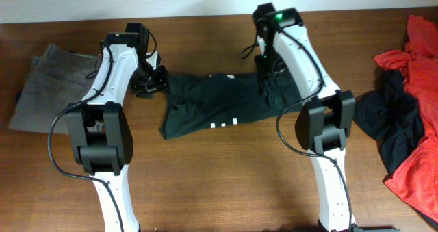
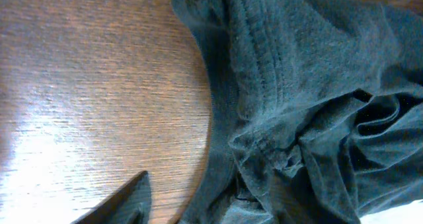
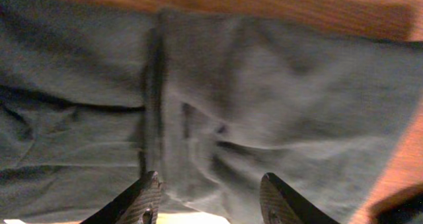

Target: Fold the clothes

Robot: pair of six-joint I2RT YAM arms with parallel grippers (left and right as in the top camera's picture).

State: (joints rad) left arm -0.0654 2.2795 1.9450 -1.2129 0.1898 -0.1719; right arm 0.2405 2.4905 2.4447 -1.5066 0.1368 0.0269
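Two robot arms bend over a black top [image 1: 212, 102] spread crumpled across the middle of a brown wooden worktop [image 1: 205, 184]; a short row of white marks [image 1: 224, 124] shows along the near edge, too small to read

The left claw [image 1: 152, 81] sits just off the top's left end. Its own camera catches both dark fingers, one set well out to the side, with bare wood between it and the ribbed hem of the cloth. The other finger shows blurred against the dark cloth, and nothing is seen gripped, so the claw reads as parted and empty

The right claw [image 3: 209, 179] hangs over the top's right end, under the white arm as seen from above. Both its fingers show about half spread, with the creased, somewhat blurred fabric lying flat beneath them and nothing pinched between

A grey cloth [image 1: 41, 88] lies flat at the far left of the worktop, well apart from the top. At the far right a red garment [image 1: 417, 143] sprawls in a loose heap, and a plain black garment [image 1: 387, 119] lies bunched against it on the side nearer the arms
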